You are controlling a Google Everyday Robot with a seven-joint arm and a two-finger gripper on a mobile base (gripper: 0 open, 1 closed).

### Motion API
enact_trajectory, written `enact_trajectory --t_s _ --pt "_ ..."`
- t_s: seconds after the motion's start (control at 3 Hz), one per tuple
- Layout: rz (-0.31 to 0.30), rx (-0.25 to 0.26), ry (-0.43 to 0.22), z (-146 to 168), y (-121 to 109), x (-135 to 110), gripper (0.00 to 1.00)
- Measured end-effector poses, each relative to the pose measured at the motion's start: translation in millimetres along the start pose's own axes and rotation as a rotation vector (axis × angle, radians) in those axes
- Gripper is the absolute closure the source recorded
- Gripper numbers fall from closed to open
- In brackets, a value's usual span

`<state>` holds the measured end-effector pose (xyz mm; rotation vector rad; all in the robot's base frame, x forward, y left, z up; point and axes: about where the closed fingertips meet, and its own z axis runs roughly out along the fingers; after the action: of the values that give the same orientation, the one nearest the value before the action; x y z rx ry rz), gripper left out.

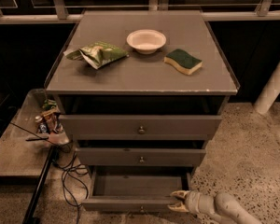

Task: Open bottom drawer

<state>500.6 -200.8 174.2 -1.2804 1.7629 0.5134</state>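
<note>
Speckled floor (252, 143), grey cabinet (140, 73); bottom drawer (126, 203) stands out; gripper (178, 201) at its 3 o'clock end, likely for pulling; grip: cannot tell.

Dim warm overhead light; cabinet top (144, 76) brightest; pale tool (178, 201) at shadowed bottom drawer (128, 203) right end.

The bottom drawer (130, 185) stood pulled out, its grey inside open from above, though the middle drawer (141, 156) overhung the back of it. The gripper (179, 201) sat at the right end of the drawer's front, with speckled floor (252, 157) open on that side as far as the white post (273, 85). On the left, loose cables (70, 176) and a low side table (14, 148) crowded the cabinet's foot.
</note>
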Motion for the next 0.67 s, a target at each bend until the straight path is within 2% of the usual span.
enact_trajectory --t_s 0.67 --pt "0.000 0.000 0.000 0.1 0.0 0.0 0.59"
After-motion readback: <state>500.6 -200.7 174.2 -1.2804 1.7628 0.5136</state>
